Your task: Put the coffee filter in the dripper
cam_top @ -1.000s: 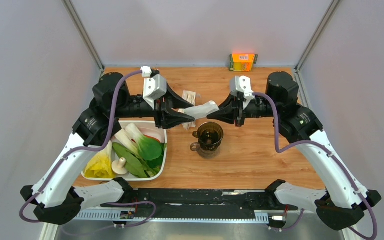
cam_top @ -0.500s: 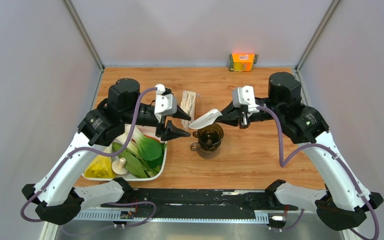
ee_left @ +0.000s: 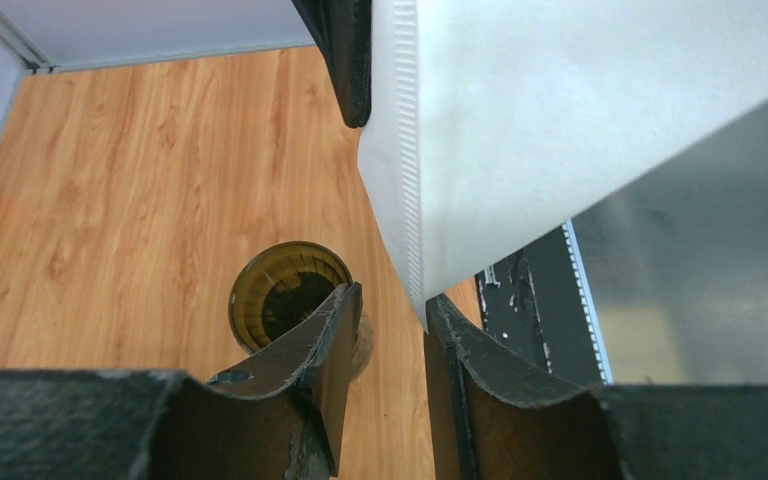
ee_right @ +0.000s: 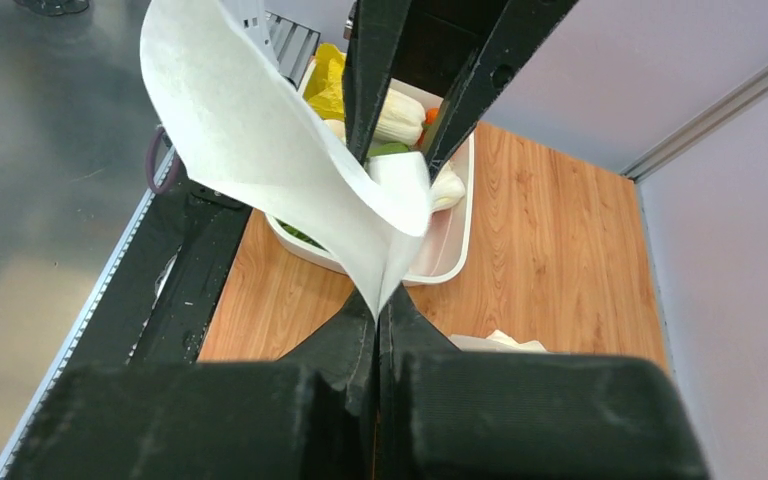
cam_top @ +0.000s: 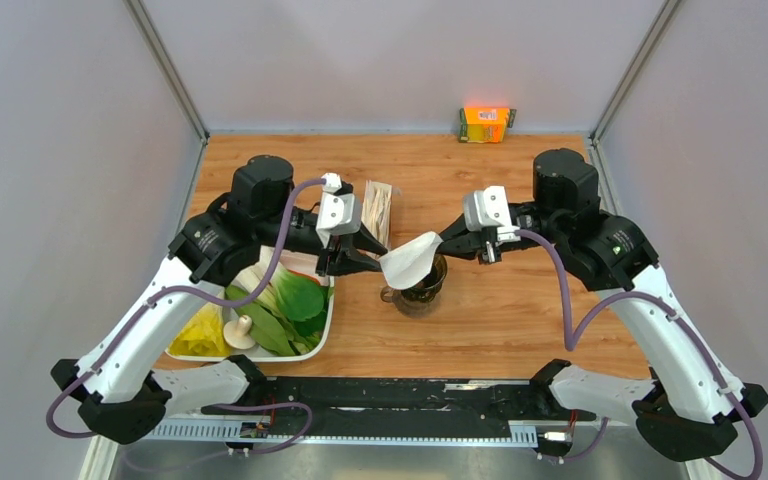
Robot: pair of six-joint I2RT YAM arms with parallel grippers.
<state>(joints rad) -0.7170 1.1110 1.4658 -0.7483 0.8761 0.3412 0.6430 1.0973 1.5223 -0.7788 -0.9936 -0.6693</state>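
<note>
coffee filter [cam_top: 408, 262] overhangs dripper [cam_top: 426, 286]; vegetable tray [cam_top: 329, 318] near

Paper coffee filter [cam_top: 410, 262]: one. Dripper [cam_top: 425, 290]: one. On the desk [cam_top: 520, 320], one packet of filters [cam_top: 377, 205], one orange box [cam_top: 486, 124], one tray [cam_top: 290, 357] of vegetables; arms, two: left arm [cam_top: 145, 325], right arm [cam_top: 665, 325].

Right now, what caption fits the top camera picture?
Right fingers pinch a thin white paper coffee filter over the dark brown see-through dripper, left fingers open at its edge.
</note>
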